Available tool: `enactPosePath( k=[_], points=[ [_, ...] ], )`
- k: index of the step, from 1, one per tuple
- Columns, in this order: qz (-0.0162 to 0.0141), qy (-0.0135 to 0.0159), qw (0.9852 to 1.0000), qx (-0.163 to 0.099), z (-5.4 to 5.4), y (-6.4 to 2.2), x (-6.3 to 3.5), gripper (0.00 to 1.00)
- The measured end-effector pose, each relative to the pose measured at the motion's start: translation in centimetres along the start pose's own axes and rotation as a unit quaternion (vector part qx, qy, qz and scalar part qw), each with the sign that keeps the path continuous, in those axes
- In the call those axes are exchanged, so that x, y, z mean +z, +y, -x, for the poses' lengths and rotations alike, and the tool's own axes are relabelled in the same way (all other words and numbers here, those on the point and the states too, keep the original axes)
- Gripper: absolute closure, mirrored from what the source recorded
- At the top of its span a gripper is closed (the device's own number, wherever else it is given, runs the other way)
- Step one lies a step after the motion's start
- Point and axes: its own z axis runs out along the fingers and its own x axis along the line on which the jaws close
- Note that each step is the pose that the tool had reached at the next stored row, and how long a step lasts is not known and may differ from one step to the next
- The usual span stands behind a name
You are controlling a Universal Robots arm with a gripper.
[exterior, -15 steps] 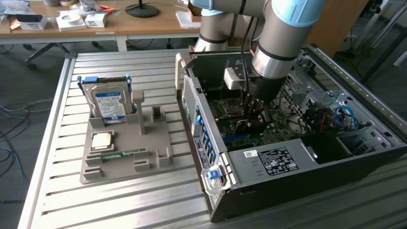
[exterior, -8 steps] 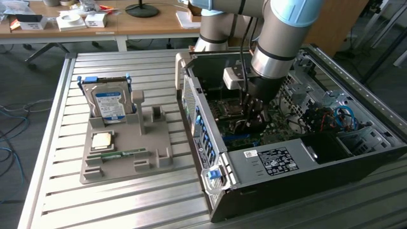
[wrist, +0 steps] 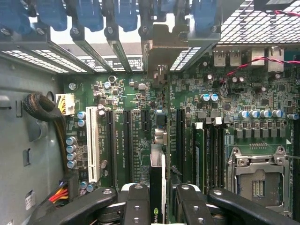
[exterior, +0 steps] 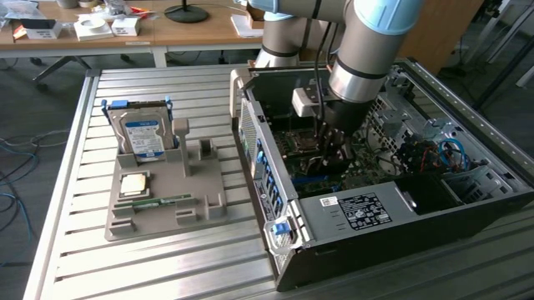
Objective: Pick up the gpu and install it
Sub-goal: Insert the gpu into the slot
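Dark, thin and seen edge-on, the gpu [wrist: 156, 180] is clamped between the black fingers [wrist: 136, 204] of the gripper [wrist: 161, 194]. It stands on its edge inside the computer case [exterior: 279, 187], just above the green motherboard [wrist: 126, 93] and in line with its long slots. Whether it touches a slot cannot be told. Its metal bracket end faces the case's vented rear wall. Outside the case, to the exterior view's left, a hard drive [exterior: 144, 132] stands in a grey holder [exterior: 159, 212].

Wooden desk [exterior: 192, 31] behind, grey floor [exterior: 42, 106], loose cables [exterior: 12, 150]; slatted metal table [exterior: 167, 262]
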Motion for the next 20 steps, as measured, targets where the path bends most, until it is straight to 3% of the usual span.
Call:
enactPosePath(
  k=[20],
  points=[
    [-0.0001,0.0010,1.0000,0.000,0.05,0.62,0.05,0.74]
  ],
)
